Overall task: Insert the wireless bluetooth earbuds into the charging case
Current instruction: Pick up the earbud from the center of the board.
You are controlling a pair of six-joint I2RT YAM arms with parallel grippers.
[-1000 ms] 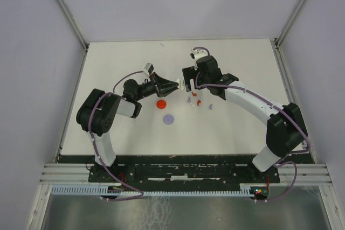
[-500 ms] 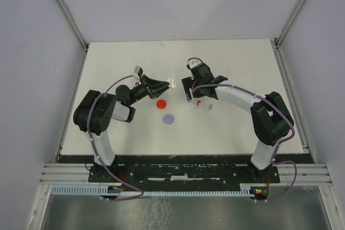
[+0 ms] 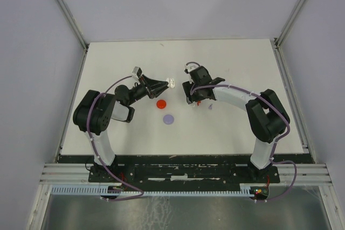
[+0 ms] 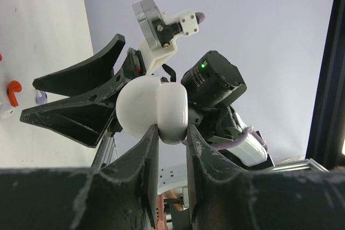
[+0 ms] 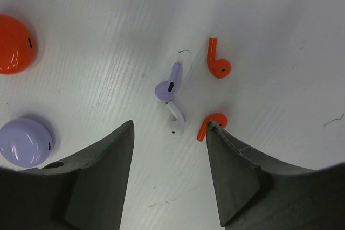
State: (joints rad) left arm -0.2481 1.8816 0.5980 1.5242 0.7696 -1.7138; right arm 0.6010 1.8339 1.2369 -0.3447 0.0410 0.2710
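Your right gripper (image 5: 170, 127) has dropped low over the earbuds (image 5: 165, 89) on the table (image 5: 280, 20), jaws half spread and empty around the white bud (image 5: 177, 121), so pinch that tiny, light, slick thing by its stem while your left gripper (image 4: 171, 133) pinches the white case (image 4: 151, 103).

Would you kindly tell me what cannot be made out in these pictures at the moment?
- White case: its inside; left wrist view, turned away, left gripper covers its lower part.
- Earbuds: top view, too small; right gripper overhangs some.
- Purple case: right wrist view, lower edge behind a finger.
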